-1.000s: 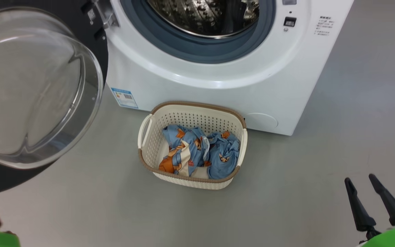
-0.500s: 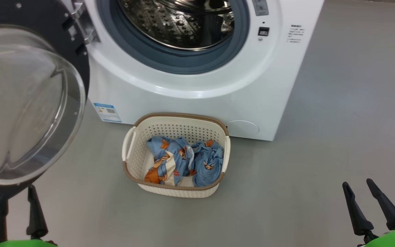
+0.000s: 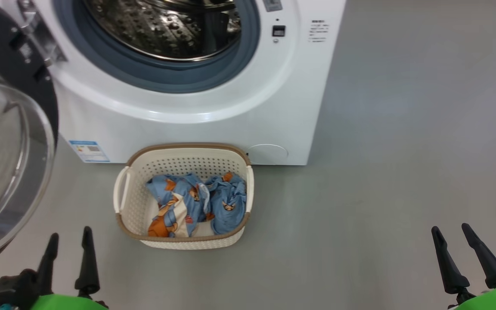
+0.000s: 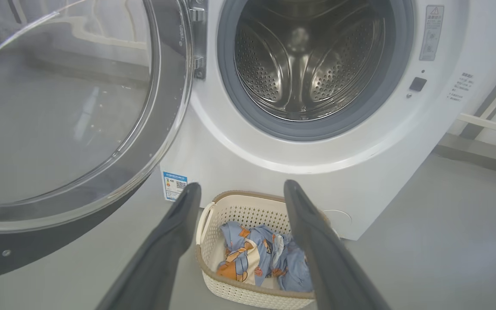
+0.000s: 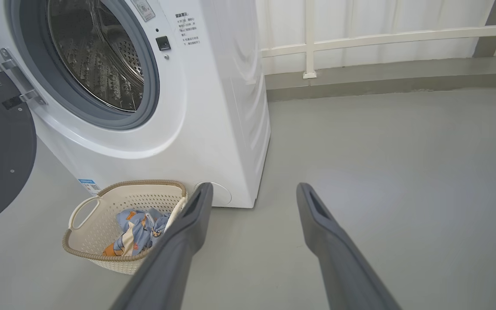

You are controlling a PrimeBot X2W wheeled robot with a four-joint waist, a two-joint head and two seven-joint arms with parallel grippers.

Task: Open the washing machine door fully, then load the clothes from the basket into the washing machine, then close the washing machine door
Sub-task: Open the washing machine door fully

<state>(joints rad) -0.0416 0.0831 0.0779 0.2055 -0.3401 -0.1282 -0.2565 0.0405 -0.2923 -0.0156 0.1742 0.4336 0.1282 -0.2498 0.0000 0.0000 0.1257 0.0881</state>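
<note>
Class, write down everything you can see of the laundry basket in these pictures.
The basket is a small, cream-white rectangular tub, plastic by its look, with rows of small holes in its walls and a brown woven-look rim. A white loop handle sits on each of two opposite sides. It stands upright on the grey floor, close in front of the washing machine; whether they touch is unclear. Crumpled blue clothes with orange prints lie inside, below the rim.

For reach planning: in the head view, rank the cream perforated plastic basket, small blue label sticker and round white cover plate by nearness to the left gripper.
1. Cream perforated plastic basket, ahead of left gripper.
2. Small blue label sticker, lower left of white washer.
3. Round white cover plate, washer's lower right.
</note>
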